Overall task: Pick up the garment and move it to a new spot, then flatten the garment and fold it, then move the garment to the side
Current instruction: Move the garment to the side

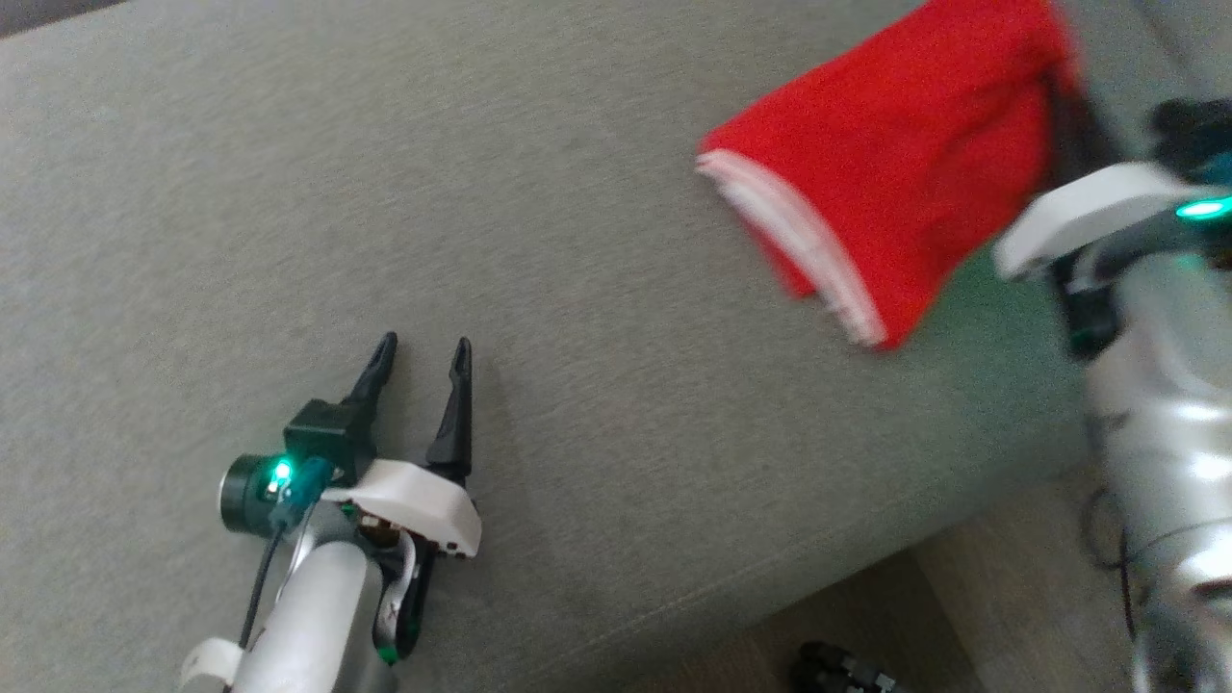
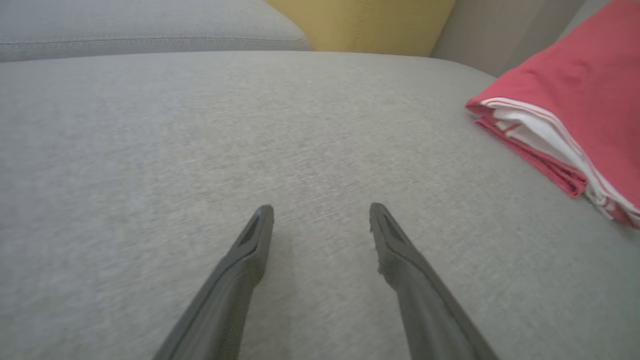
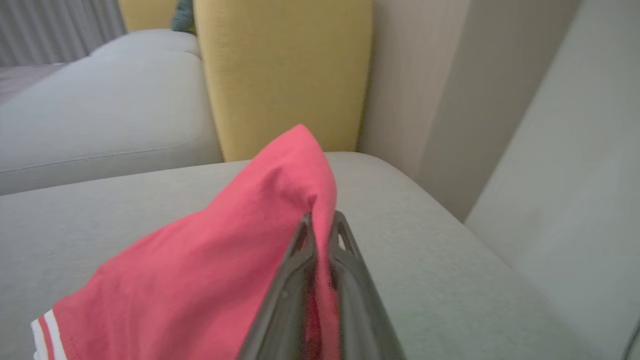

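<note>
The garment point(image 1: 885, 164), red with white trim, lies in layers at the far right of the grey seat point(image 1: 481, 192). Its near end rests on the fabric and its far end is lifted. The right gripper point(image 3: 323, 217) is pinched narrow on a fold of the red cloth. In the right wrist view the cloth rises to a peak at the fingertips and drapes down to the left, with the striped hem low at that view's left edge. In the head view the right arm point(image 1: 1088, 221) is a blur at the right edge. Its fingers seem to sit behind the garment there, though the blur makes that hard to confirm. The left gripper point(image 1: 425, 342) is low over the seat at the lower left, well apart from the garment, jaws spread wide with bare grey fabric showing between them. The left wrist view shows the garment's stacked white-striped edges at its right side, resting on the seat. A yellow cushion point(image 3: 285, 75) stands upright behind the seat.
</note>
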